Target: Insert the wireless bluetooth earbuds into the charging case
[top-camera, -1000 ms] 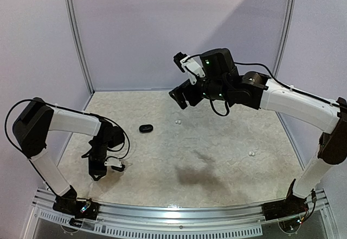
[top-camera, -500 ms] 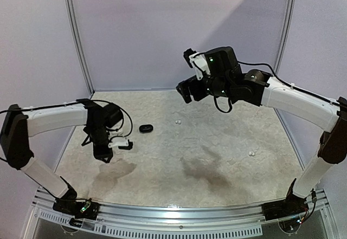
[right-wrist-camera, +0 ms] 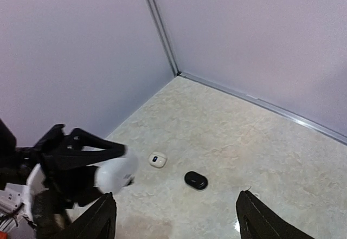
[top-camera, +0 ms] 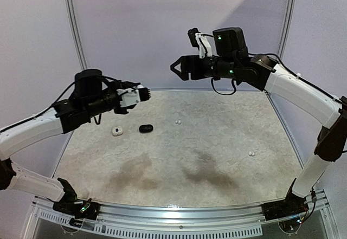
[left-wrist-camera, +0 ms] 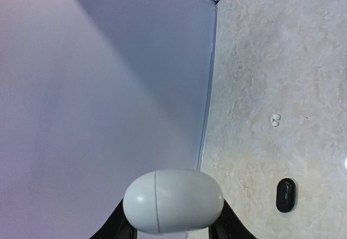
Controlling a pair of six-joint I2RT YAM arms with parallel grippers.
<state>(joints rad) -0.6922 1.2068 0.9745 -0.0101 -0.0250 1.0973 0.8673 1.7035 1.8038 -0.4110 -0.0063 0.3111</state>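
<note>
Nothing inserted: left claw [top-camera: 142, 94] pinches the seemingly shut charging case [left-wrist-camera: 173, 201] aloft; right claw [top-camera: 174, 69] spread; earbuds [top-camera: 177, 122] loose on desk [top-camera: 217, 141].

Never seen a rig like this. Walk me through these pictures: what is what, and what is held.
Two robot arms are bolted at the near edge of a table, each ending in a two-finger gripper. The wide picture looks down from above and behind; the other two come from cameras on the wrists. The left gripper clamps a white oval case in mid-air. The right gripper hangs open and empty. On the table lie a black case, a small white item beside it, and tiny white earbuds in two spots.
</note>
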